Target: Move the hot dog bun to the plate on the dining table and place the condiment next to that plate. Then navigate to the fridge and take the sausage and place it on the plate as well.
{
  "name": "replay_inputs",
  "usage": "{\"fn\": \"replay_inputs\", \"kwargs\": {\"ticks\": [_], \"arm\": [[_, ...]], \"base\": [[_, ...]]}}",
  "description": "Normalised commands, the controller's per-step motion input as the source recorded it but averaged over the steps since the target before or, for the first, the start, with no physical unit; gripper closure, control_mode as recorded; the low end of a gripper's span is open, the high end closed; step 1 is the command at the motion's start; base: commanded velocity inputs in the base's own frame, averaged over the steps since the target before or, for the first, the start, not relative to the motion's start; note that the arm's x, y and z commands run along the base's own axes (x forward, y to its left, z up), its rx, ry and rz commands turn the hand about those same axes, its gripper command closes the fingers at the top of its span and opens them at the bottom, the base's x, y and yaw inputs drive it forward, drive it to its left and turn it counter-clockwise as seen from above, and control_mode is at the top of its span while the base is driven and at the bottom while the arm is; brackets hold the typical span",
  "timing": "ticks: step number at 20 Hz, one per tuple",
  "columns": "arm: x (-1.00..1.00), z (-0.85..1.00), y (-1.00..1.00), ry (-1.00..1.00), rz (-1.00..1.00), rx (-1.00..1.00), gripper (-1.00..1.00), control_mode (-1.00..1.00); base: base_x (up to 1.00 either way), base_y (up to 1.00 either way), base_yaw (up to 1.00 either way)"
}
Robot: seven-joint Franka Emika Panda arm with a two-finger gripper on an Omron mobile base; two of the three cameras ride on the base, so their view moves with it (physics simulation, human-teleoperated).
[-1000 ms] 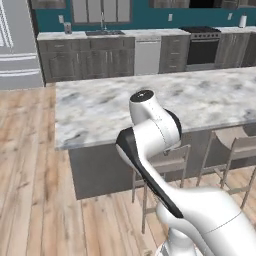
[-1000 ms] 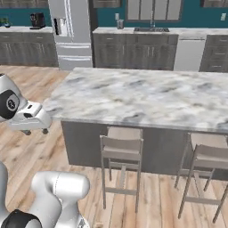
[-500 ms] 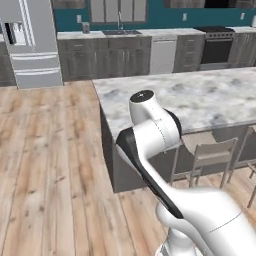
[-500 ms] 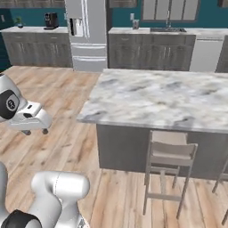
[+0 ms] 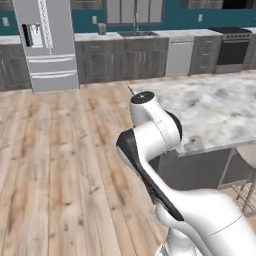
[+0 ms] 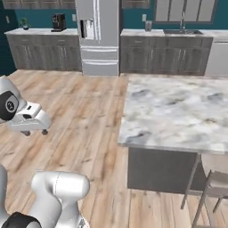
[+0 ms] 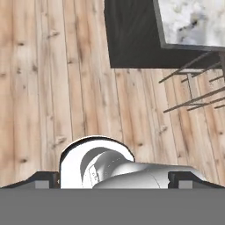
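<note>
The silver-grey fridge (image 5: 47, 45) stands shut against the far wall, across the wood floor; it is also at the back in the right base view (image 6: 98, 35). The marble-topped dining table (image 5: 215, 107) with its dark base lies to my right, and the part of its top (image 6: 178, 111) that shows is bare. My gripper (image 6: 35, 131) hangs folded back at the left, pointing down at the floor. Its fingertips (image 7: 44, 179) stand wide apart, open, with nothing between them. The hot dog bun, plate, condiment and sausage are out of view.
Grey cabinets with marble counters (image 5: 145, 55), a sink and a dishwasher (image 5: 179, 57) run along the back wall, with a stove (image 5: 232, 47) at the right. Stools (image 6: 213, 187) stand at the table's near side. A coffee machine (image 6: 58, 21) sits left of the fridge. Open wood floor (image 5: 60, 150) leads there.
The whole picture has shifted: the base has driven and turned left, so the table has slid right and the fridge has come further into view. The arm keeps its folded pose, gripper open.
</note>
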Motion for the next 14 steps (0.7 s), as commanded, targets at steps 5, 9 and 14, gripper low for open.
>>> {"fn": "replay_inputs", "kwargs": {"ticks": [5,9,14], "arm": [[0.0,0.0,0.0,0.0,0.0,0.0,-1.0,1.0],[0.0,0.0,0.0,0.0,0.0,0.0,-1.0,1.0],[0.0,0.0,0.0,0.0,0.0,0.0,-1.0,1.0]], "base": [[1.0,0.92,-0.17],[0.98,0.77,-0.25],[0.77,0.94,-0.31]]}}
